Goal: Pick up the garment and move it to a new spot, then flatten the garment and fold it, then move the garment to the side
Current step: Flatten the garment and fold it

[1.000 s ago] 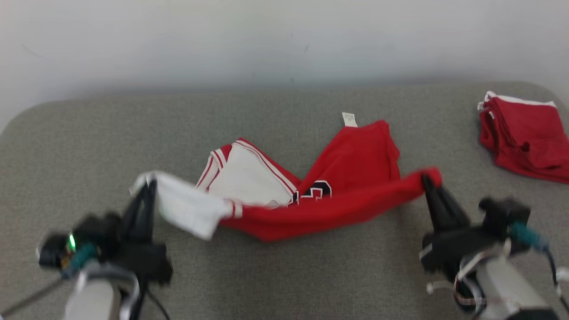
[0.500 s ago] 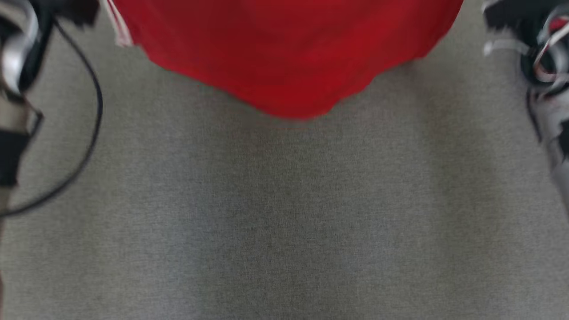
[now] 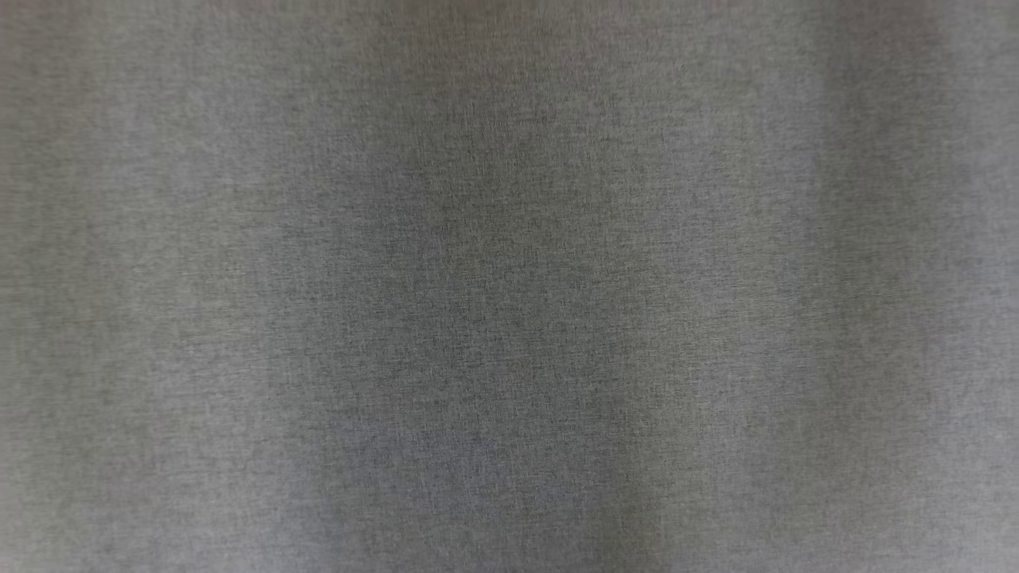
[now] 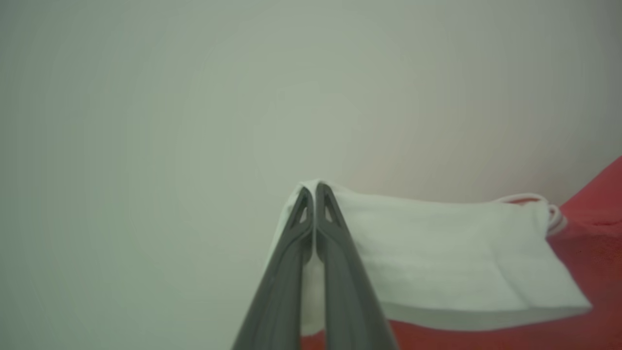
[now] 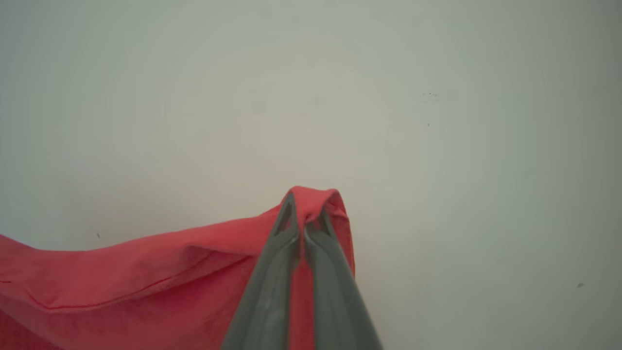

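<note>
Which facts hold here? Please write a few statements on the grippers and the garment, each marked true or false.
1. The left gripper is shut on a white part of the garment. True.
2. The right gripper stands open and holds nothing. False: it is shut on a red edge of the garment.
3. A grey woven surface shows in the head view. True.
4. The cloth beside the white part is blue. False: red.

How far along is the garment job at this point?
Done: pickup. The left tool is shut on the white corner of the red and white cloth garment, the right tool on a red edge. In hand: carrying it, held up before a pale wall. Left: laying it on the grey fabric tabletop, flattening, folding, moving aside.
</note>
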Controlling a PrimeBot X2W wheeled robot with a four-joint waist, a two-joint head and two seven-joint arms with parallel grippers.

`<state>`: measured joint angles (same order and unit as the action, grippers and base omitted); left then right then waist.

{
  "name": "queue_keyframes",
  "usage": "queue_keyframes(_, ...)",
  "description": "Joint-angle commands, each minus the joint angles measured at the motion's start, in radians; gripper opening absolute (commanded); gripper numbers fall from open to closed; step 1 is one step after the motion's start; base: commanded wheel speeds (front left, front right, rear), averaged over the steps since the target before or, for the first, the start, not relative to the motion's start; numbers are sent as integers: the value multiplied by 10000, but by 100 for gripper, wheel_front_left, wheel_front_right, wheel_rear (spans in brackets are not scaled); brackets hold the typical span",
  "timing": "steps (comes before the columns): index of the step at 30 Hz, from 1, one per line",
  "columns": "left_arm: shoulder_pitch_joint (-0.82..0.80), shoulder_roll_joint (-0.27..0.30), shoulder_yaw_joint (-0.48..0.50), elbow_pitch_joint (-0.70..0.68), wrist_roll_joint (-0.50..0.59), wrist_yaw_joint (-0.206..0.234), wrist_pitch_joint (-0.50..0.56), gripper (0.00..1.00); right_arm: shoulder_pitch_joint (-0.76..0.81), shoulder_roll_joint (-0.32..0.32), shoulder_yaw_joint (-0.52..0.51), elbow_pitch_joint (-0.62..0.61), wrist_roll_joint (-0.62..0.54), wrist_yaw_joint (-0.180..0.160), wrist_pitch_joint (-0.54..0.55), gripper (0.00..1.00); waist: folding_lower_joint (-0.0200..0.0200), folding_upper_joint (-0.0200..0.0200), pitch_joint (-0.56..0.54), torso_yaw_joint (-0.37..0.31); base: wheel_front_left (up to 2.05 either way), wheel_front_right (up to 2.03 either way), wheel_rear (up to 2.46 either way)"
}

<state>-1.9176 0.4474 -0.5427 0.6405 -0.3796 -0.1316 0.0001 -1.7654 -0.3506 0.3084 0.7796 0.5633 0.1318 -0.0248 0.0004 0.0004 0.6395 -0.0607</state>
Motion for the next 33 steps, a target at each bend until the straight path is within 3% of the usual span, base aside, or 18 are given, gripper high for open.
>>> queue_keyframes(1, -295, -73, -91, 118, -118, 19, -145, 0, -263, 24, 2, 151, -32, -28, 36, 0, -4, -4, 288, -49, 0, 0, 0)
queue_keyframes(17, -2876, -831, -1792, 2693, -534, 21, -983, 0, -2299, 164, 332, 2538, -82, -28, -324, 0, -4, -4, 402, -64, 0, 0, 0)
queue_keyframes(26, -3230, -992, -2203, 3357, -860, 21, -1358, 0, -2685, 223, 745, 3041, 122, -28, -575, 0, -4, -4, 569, -63, 0, 0, 0)
queue_keyframes(33, -2621, -1016, -2283, 3671, -1265, 21, -1939, 0, -2396, 156, 1154, 3223, 406, -28, -843, 0, -4, -4, 563, 45, 0, 0, 0)
